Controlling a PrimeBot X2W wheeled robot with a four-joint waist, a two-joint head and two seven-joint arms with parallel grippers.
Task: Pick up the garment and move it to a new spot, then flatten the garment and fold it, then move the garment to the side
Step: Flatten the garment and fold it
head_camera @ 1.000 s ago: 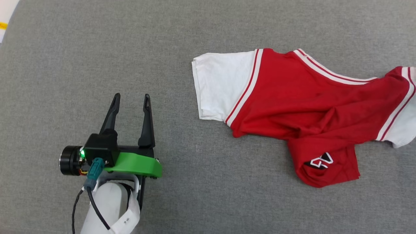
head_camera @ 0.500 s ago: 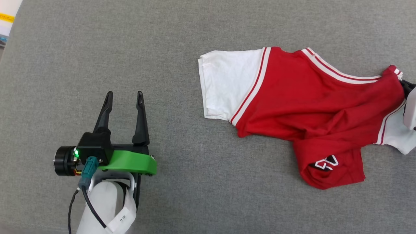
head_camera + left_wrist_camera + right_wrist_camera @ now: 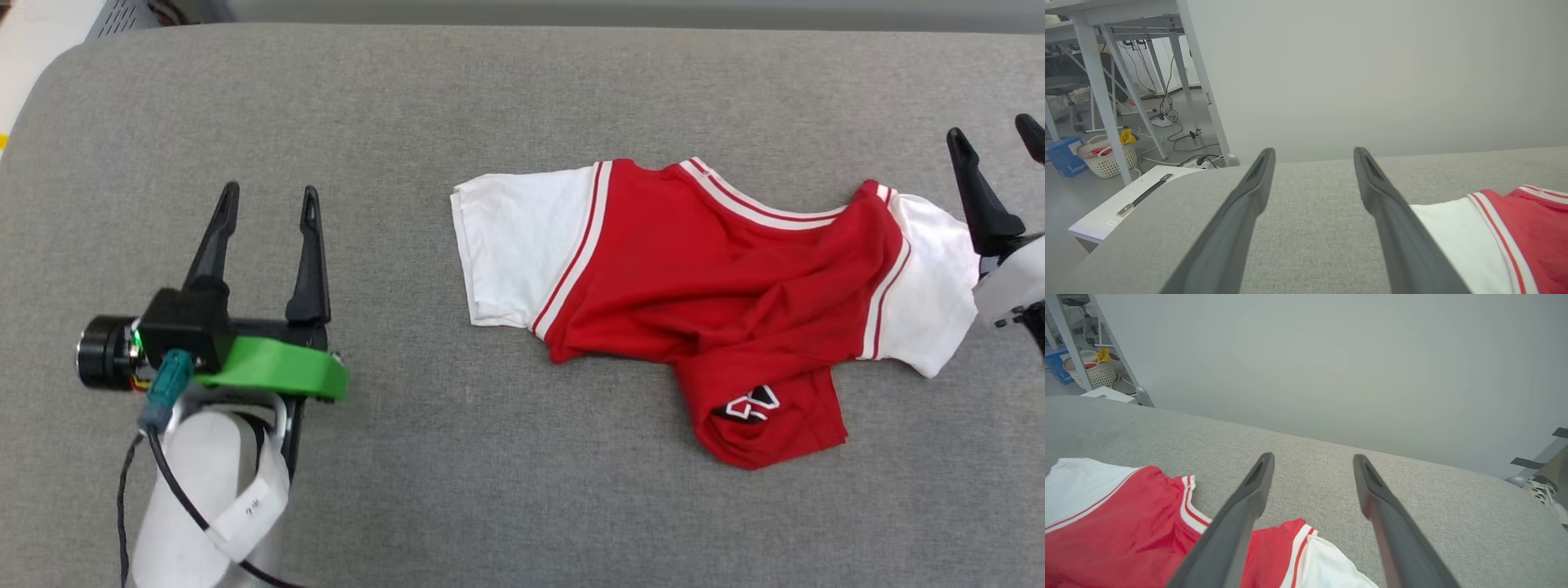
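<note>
The garment lies crumpled on the grey cushioned surface, right of centre: red body, white sleeves at both ends, striped trim, a fold with part of the black print at its lower right. My left gripper hovers open well to its left, nothing between its fingers. My right gripper stands open at the right edge, just beyond the garment's right sleeve. In the left wrist view the garment shows at the lower right past my left gripper. In the right wrist view the garment lies lower left of my right gripper.
The grey surface ends in a rounded corner at the upper left, with floor beyond. A white table's legs, a basket and cables stand off the surface's far left. A pale wall rises behind.
The head camera has shifted, so the surface's back edge now shows. My right gripper has let go of the garment's right sleeve, which now lies flat, and stands open beside it.
</note>
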